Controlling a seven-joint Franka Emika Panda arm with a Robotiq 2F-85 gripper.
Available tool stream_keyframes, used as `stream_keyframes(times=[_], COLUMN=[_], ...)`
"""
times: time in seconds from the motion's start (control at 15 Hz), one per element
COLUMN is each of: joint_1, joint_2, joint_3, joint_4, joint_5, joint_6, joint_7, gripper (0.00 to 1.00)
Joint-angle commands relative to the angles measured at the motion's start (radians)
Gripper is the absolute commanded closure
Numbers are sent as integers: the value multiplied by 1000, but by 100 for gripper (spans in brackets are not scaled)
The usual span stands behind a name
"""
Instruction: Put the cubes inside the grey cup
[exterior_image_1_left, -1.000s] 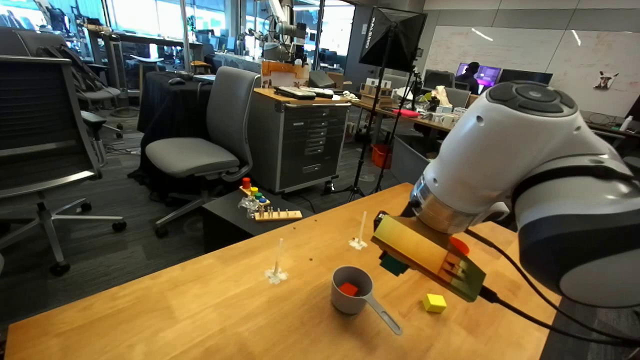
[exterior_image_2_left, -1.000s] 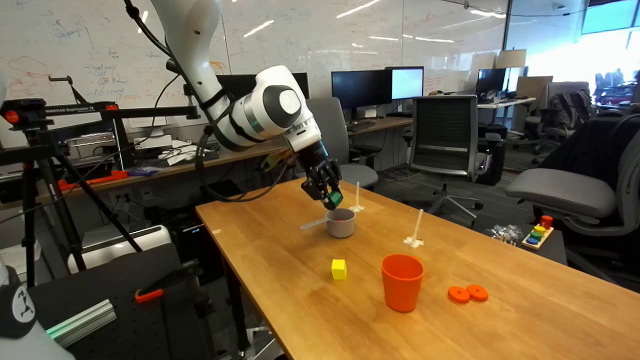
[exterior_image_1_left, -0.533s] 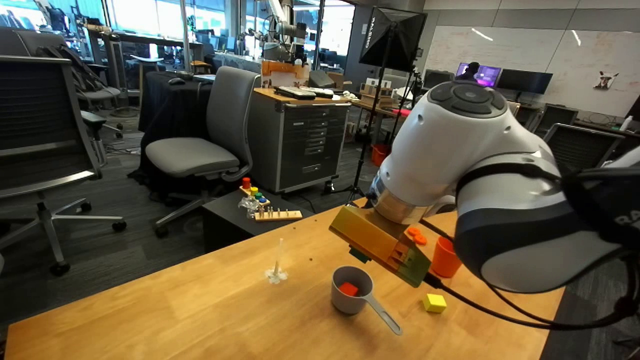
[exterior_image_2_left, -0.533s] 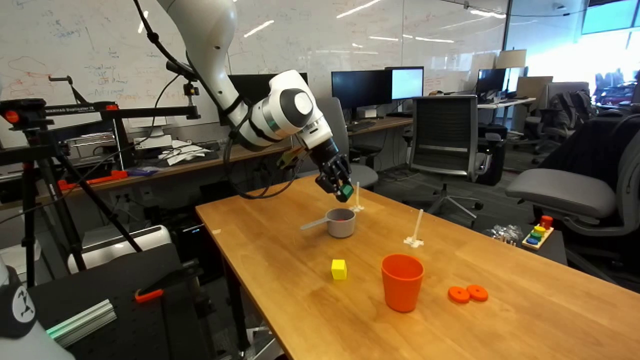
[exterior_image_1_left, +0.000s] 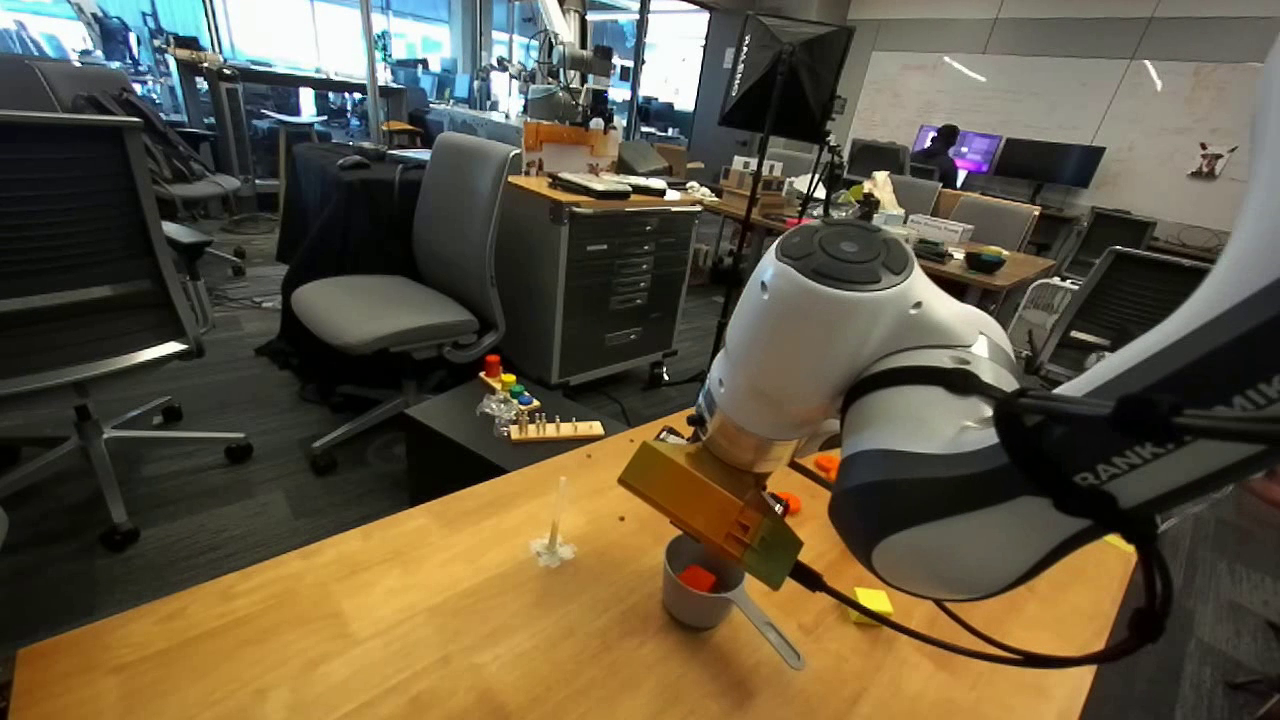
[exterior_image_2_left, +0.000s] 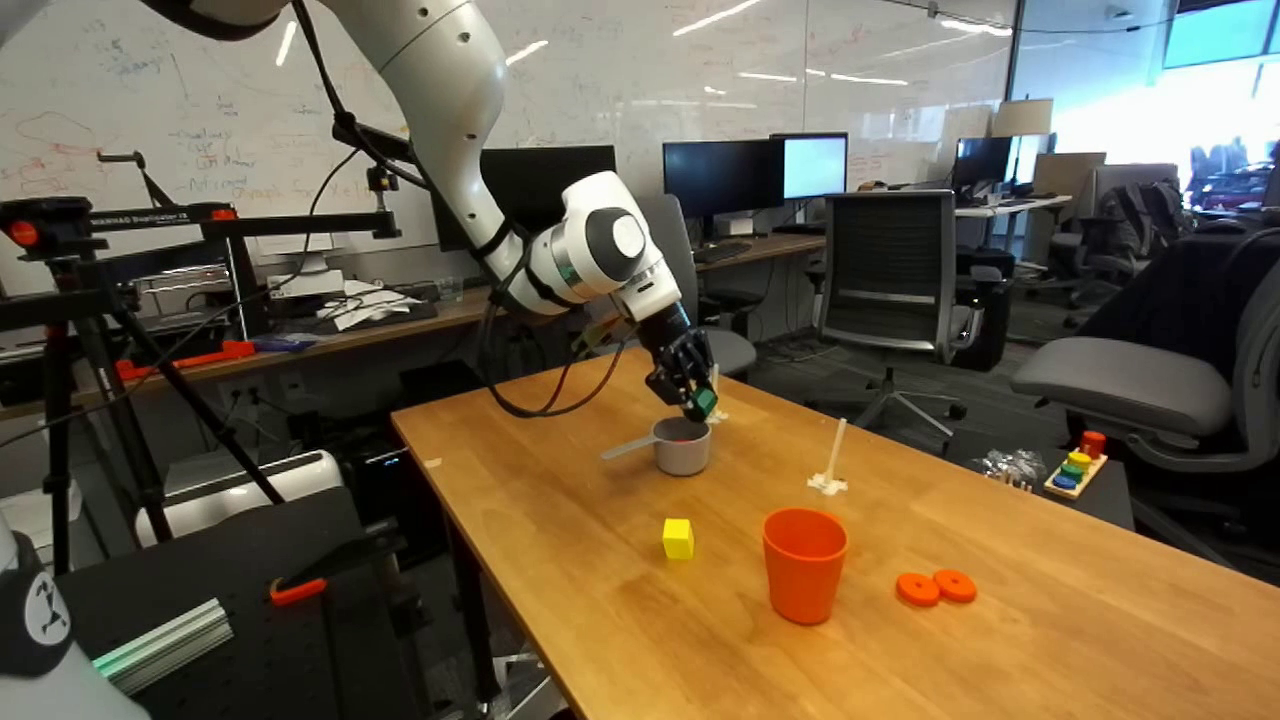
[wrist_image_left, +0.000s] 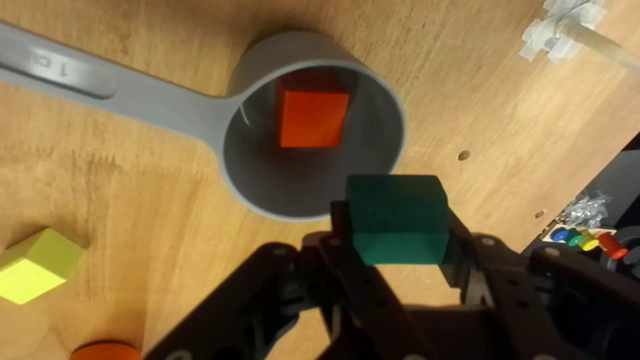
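Fingers (wrist_image_left: 341, 217) of the black jointed gripper (wrist_image_left: 398, 225) grasp a dark green solid cube (wrist_image_left: 397, 205) at two opposite sides, and in the wrist view it overlaps the rim of a round, long-handled grey cup (wrist_image_left: 290, 47); whether the two touch, I cannot tell. The cup stands upright on a light-brown wooden table (exterior_image_2_left: 560, 470), a red cube (wrist_image_left: 312, 120) inside. A bright yellow cube (exterior_image_2_left: 678, 540) rests near the cup, apart from it. An orange tapered tumbler (exterior_image_2_left: 804, 575) stands farther out, near two flat orange discs (exterior_image_2_left: 918, 590).
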Motion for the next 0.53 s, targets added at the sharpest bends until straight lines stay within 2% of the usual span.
stream_keyframes(times=[0.0, 0.07, 0.27, 0.47], joint_1=[-28, -28, -17, 6], joint_2=[0, -6, -33, -67], joint_3=[33, 34, 22, -10], joint_4=[45, 43, 21, -19], joint_5=[12, 7, 0, -19], joint_6=[-44, -48, -48, -45], joint_7=[13, 14, 27, 49], gripper=[31, 26, 1, 0])
